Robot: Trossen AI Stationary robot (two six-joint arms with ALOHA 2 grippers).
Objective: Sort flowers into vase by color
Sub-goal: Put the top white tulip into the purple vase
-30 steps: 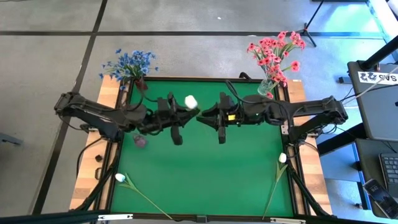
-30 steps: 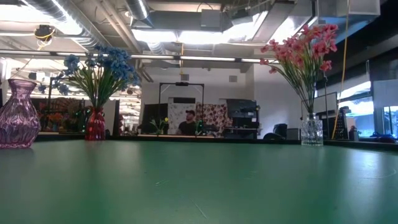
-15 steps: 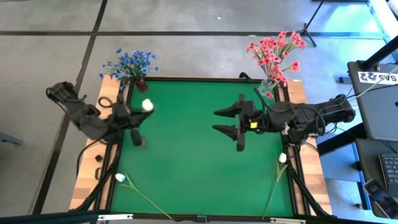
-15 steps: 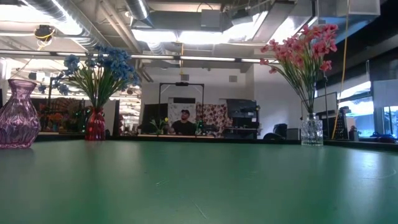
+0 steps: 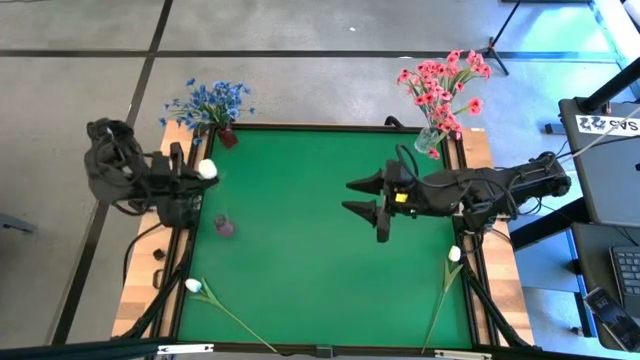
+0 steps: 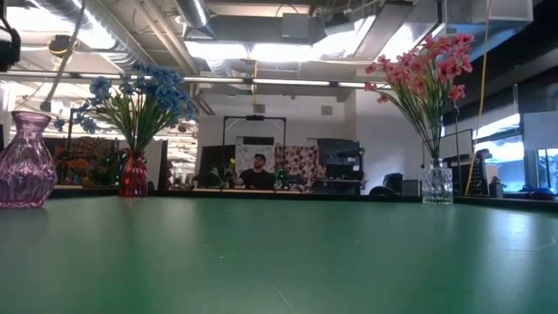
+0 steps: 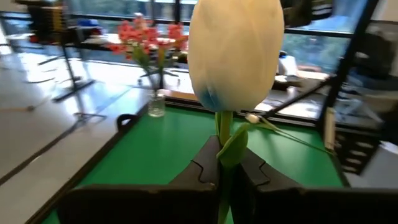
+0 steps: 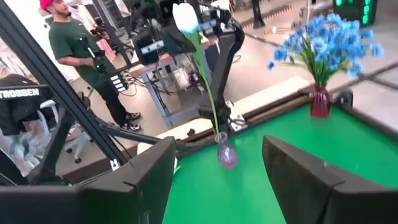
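My left gripper [image 5: 193, 176] [image 7: 225, 171] is at the table's left edge, high up, shut on a white-bud flower [image 5: 207, 168] [image 7: 236, 56]. In the right wrist view the bud [image 8: 185, 17] is up and the thin stem slants down toward the mouth of the purple vase [image 8: 226, 154] [image 5: 224, 226] [image 6: 25, 161]; whether its tip is inside, I cannot tell. My right gripper [image 5: 364, 196] [image 8: 217, 180] hovers open right of the table's middle, touching nothing. Two more white-bud flowers [image 5: 193, 286] [image 5: 454, 254] lie flat near the table's near corners. My left gripper pinches the flower's green stem [image 7: 222, 155] between its two fingers [image 7: 202, 169], just below the white bud and its small leaf. The bud stands above the fingertips. The rest of the stem hangs below the hold, lifted clear of the table.
Blue flowers in a red vase [image 5: 228, 137] [image 6: 133, 174] stand at the far left corner, pink flowers in a clear vase [image 5: 428, 140] [image 6: 437, 185] at the far right corner. The green mat [image 5: 320, 270] is edged by a black frame. People stand in the room beyond.
My left gripper, with the white flower in it, has drawn back from the table's middle to the left edge; the flower's stem now shows in the low view above the purple vase. My right gripper has pulled back a little toward the right.
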